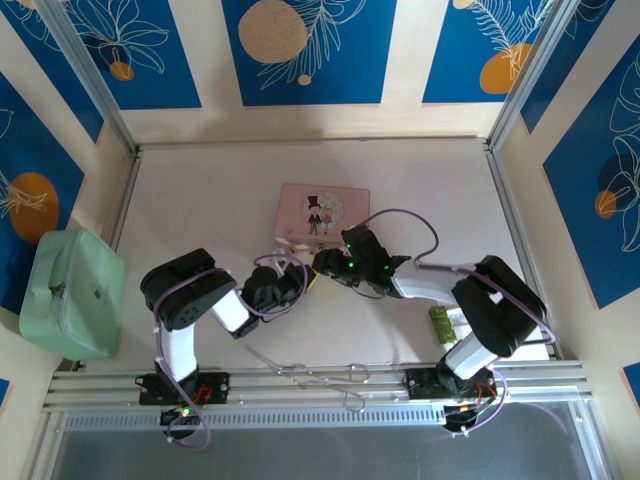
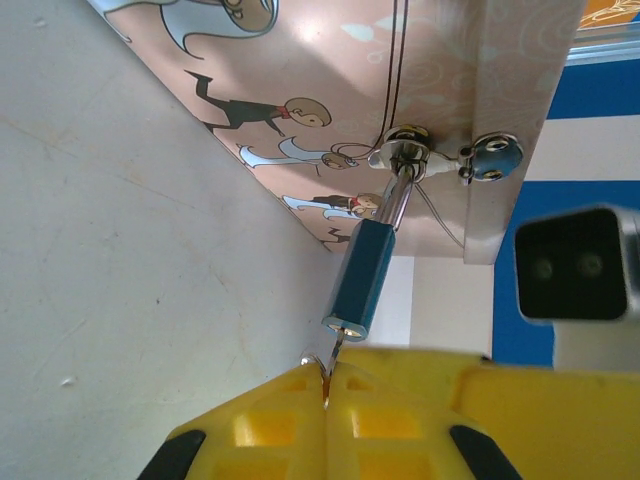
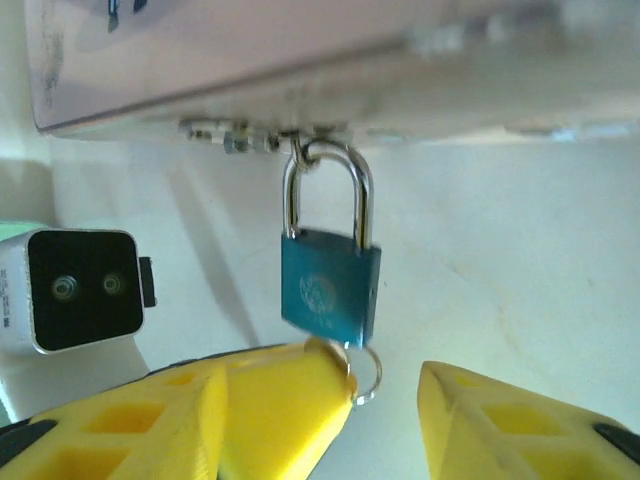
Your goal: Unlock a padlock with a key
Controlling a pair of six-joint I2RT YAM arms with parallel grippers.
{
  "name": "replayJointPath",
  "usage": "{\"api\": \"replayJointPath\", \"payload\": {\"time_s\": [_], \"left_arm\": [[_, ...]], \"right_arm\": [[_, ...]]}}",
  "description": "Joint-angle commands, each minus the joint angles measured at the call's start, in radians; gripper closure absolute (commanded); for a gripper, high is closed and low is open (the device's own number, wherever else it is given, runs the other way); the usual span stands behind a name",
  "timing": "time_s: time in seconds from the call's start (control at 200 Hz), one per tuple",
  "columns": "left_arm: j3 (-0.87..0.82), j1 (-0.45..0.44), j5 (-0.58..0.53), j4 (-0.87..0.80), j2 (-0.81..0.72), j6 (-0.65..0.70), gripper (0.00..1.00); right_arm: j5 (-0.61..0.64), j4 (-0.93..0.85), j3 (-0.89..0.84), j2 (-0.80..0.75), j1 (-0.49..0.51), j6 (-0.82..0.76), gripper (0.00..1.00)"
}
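Observation:
The small blue padlock (image 2: 362, 278) hangs by its thin shackle from the hasp (image 2: 405, 155) on the pink picture box (image 1: 323, 210). A thin silvery key (image 2: 337, 350) runs from the lock's underside into my left gripper (image 2: 326, 380), whose yellow fingers are shut on it. In the right wrist view the padlock (image 3: 330, 285) hangs straight down, with the key's ring (image 3: 368, 376) showing just under it beside the left gripper's yellow tip (image 3: 285, 405). My right gripper (image 3: 320, 395) is open, one finger on each side below the lock, touching nothing.
A mint-green case (image 1: 70, 290) stands at the table's left edge. Long bent metal wires (image 1: 320, 375) lie by the near rail, and a small green object (image 1: 440, 325) sits by the right arm. Both arms crowd the box's near side.

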Motion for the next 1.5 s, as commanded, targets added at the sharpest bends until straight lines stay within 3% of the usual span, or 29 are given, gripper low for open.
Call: {"api": "replayJointPath", "payload": {"time_s": [0.0, 0.125, 0.255, 0.395, 1.181, 1.496], "left_arm": [[0.011, -0.005, -0.007, 0.061, 0.009, 0.01, 1.0], [0.01, -0.005, -0.006, 0.05, 0.004, 0.013, 1.0], [0.005, -0.005, -0.01, 0.058, 0.004, 0.011, 1.0], [0.008, -0.005, -0.013, 0.065, 0.01, 0.002, 1.0], [0.008, -0.006, -0.014, 0.056, 0.001, -0.005, 1.0], [0.013, -0.006, -0.013, 0.057, 0.0, -0.011, 1.0]], "right_arm": [[0.251, -0.174, 0.011, -0.042, 0.053, 0.191, 0.45], [0.319, -0.411, 0.137, -0.038, 0.058, 0.138, 0.45], [0.199, -0.574, 0.293, -0.017, 0.003, 0.02, 0.47], [0.167, -0.694, 0.405, 0.04, -0.007, -0.062, 0.48], [0.082, -0.613, 0.516, 0.233, 0.0, -0.09, 0.43], [0.102, -0.623, 0.551, 0.293, 0.001, -0.082, 0.52]]}}
